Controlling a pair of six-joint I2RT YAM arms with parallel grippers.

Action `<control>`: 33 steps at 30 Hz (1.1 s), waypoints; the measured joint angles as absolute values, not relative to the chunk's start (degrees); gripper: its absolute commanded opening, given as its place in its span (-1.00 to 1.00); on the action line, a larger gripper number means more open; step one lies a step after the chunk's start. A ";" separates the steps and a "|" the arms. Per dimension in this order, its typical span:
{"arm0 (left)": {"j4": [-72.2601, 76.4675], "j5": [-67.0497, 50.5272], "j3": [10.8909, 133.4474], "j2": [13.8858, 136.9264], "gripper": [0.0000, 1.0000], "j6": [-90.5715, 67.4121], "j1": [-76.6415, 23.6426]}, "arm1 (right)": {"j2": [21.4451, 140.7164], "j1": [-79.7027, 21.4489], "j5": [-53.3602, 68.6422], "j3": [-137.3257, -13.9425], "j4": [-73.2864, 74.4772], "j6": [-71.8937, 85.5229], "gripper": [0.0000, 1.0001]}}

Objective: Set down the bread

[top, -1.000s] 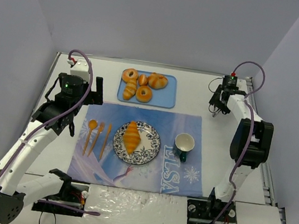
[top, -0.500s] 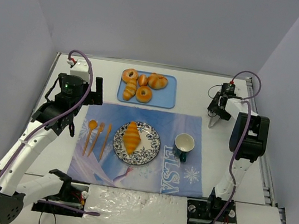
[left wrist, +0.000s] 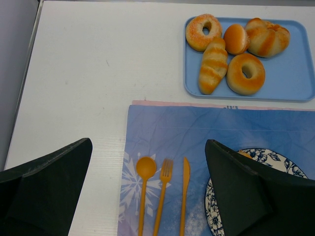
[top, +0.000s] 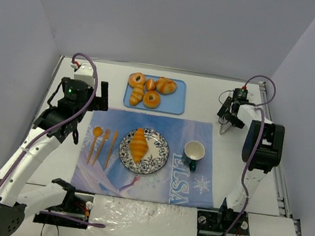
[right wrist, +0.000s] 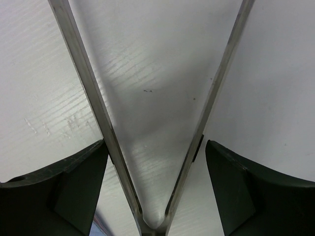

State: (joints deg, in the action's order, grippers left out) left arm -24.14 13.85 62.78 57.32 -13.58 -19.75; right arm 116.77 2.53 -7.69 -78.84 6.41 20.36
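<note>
The bread (top: 138, 145), a long golden-orange ridged croissant, lies on the blue-patterned plate (top: 158, 154) in the middle of the blue mat. In the left wrist view only a sliver of it (left wrist: 242, 154) shows behind my right finger. My left gripper (top: 89, 114) (left wrist: 147, 196) is open and empty, above the mat's left side over the orange cutlery. My right gripper (top: 228, 114) (right wrist: 155, 162) is at the far right of the table, its fingers closed against the two arms of metal tongs (right wrist: 98, 113) (top: 225, 128), which spread in a V over bare table.
A blue tray (top: 174, 105) (left wrist: 295, 83) at the back holds donuts, a paler roll and buns. An orange spoon (left wrist: 144, 172), fork and knife lie left of the plate. A green-and-white cup (top: 194, 153) stands right of the plate.
</note>
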 measured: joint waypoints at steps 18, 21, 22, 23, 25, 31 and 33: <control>-24.14 13.82 62.78 57.32 0.94 -13.56 -19.75 | 93.41 0.07 -5.55 -74.91 7.16 20.67 0.64; -24.16 13.80 62.78 57.32 0.94 -13.58 -19.75 | 87.82 -3.07 -3.43 -74.00 7.03 20.08 0.66; -24.18 13.80 62.78 57.32 0.94 -13.56 -19.75 | 85.86 -4.39 -2.36 -73.58 7.13 19.82 0.66; -24.17 13.78 62.78 57.32 0.94 -13.56 -19.75 | 83.89 -5.59 -1.23 -73.23 7.06 19.58 0.67; -24.15 13.77 62.78 57.32 0.94 -13.58 -19.75 | 79.92 -7.92 1.49 -72.21 6.71 19.29 0.70; -24.16 13.52 62.78 57.32 0.94 -13.58 -19.75 | 69.96 -13.14 5.53 -68.40 5.78 19.00 0.79; -24.16 13.51 62.78 57.32 0.94 -13.58 -19.75 | 68.24 -14.14 6.23 -67.41 5.51 18.99 0.78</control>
State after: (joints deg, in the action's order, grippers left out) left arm -24.16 13.51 62.78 57.32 -13.58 -19.75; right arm 68.24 -14.14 6.23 -67.41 5.51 18.99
